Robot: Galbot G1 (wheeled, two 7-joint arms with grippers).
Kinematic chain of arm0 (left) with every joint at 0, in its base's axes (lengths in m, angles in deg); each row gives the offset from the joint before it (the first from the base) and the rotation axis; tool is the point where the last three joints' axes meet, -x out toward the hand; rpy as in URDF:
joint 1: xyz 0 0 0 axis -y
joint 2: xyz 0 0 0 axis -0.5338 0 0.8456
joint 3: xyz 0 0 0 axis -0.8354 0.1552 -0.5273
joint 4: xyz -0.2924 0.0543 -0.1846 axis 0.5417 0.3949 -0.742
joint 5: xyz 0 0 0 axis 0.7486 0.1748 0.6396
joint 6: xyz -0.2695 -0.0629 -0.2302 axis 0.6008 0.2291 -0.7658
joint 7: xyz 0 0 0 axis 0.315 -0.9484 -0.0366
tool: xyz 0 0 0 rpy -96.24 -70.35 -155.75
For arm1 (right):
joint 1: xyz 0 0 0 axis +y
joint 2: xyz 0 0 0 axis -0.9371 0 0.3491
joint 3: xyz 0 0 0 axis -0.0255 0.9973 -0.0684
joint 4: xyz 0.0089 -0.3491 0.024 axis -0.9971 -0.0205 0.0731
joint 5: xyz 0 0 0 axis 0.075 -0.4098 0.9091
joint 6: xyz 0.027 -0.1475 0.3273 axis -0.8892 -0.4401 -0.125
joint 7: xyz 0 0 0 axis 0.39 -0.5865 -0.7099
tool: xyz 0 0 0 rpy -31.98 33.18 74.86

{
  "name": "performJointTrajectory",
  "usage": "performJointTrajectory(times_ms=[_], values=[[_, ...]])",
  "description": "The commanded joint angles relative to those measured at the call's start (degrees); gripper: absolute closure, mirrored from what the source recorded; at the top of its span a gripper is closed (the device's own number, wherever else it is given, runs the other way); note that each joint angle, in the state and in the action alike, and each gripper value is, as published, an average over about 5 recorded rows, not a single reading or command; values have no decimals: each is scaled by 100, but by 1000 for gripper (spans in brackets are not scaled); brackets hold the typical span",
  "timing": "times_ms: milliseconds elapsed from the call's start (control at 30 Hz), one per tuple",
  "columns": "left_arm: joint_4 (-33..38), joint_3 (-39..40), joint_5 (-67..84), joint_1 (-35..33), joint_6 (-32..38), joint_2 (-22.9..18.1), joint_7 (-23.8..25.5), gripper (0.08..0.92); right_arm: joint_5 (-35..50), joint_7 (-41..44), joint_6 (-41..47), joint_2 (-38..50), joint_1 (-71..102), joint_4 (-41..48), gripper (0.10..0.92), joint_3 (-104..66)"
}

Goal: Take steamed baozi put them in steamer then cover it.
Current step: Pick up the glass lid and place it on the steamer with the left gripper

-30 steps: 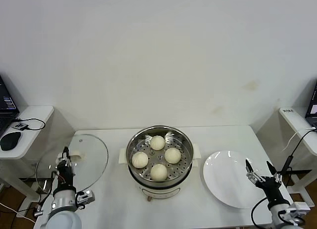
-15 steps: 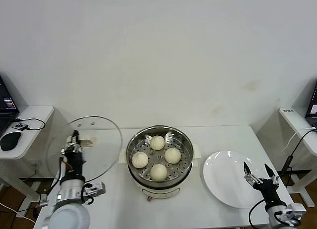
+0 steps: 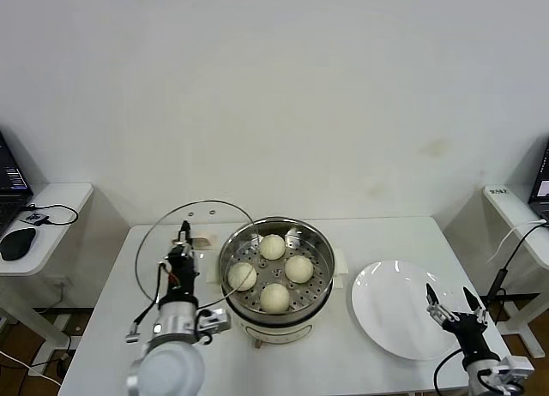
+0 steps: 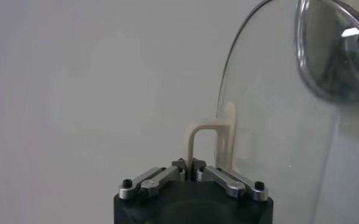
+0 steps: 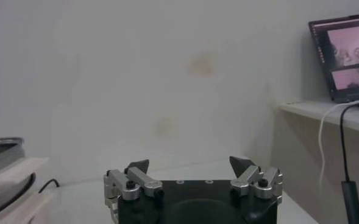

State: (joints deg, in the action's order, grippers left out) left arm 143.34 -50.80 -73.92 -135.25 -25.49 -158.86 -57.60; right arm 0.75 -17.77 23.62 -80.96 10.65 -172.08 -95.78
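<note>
Four cream-white baozi [image 3: 273, 273] lie on the perforated tray inside the shiny steel steamer [image 3: 276, 280] at the table's middle. My left gripper [image 3: 183, 239] is shut on the cream handle [image 4: 199, 141] of the clear glass cover [image 3: 199, 252]. It holds the cover raised and tilted just left of the steamer, with the cover's right edge overlapping the pot's left rim. In the left wrist view the glass cover [image 4: 277, 122] and the steamer rim [image 4: 325, 55] show. My right gripper [image 3: 452, 305] is open and empty at the front right, beside the white plate [image 3: 401, 306].
A side table with a mouse and cable [image 3: 34, 225] stands at the left. Another side table with a laptop [image 5: 344, 58] and cables stands at the right. The white wall is close behind the table.
My left gripper has carried the cover up off the table's left side and rightward to the steamer's left rim. The right gripper has barely moved.
</note>
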Motion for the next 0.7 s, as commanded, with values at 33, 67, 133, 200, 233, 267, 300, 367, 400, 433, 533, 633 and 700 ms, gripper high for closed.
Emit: performJointTrajectory(times_ms=[33, 67, 133, 200, 233, 267, 300, 367, 400, 433, 533, 633, 700], values=[[-413, 1025, -634, 582, -631, -117, 606, 871, -52, 7, 12, -38, -41, 50, 203, -46], [-410, 1077, -642, 610, -638, -119, 670, 871, -55, 9, 8, -40, -44, 65, 203, -52], [-407, 1181, -667, 654, -640, -124, 773, 871, -60, 15, 1, -42, -46, 94, 203, -66], [-416, 1300, -709, 688, -641, -143, 849, 871, -62, 19, -4, -42, -49, 122, 203, -80], [-430, 1368, -738, 703, -641, -158, 879, 871, -61, 20, -4, -42, -52, 133, 203, -85], [-453, 1439, -761, 719, -642, -175, 912, 871, -63, 23, -4, -41, -57, 144, 203, -88], [-488, 1517, -784, 741, -642, -196, 943, 871, -65, 25, -2, -41, -65, 155, 203, -90], [-579, 1650, -827, 792, -643, -241, 977, 871, -70, 27, 4, -43, -84, 173, 203, -92], [-626, 1705, -838, 821, -643, -265, 989, 871, -74, 29, 7, -45, -93, 180, 203, -92], [-674, 1754, -846, 854, -644, -289, 995, 871, -78, 31, 9, -47, -101, 188, 203, -94], [-781, 1857, -847, 955, -645, -340, 1021, 871, -94, 40, 9, -51, -108, 210, 203, -101], [-846, 1936, -833, 1048, -646, -372, 1064, 871, -107, 48, -1, -51, -118, 247, 203, -116], [-881, 1989, -822, 1091, -646, -393, 1087, 871, -111, 51, -3, -52, -136, 274, 203, -126]])
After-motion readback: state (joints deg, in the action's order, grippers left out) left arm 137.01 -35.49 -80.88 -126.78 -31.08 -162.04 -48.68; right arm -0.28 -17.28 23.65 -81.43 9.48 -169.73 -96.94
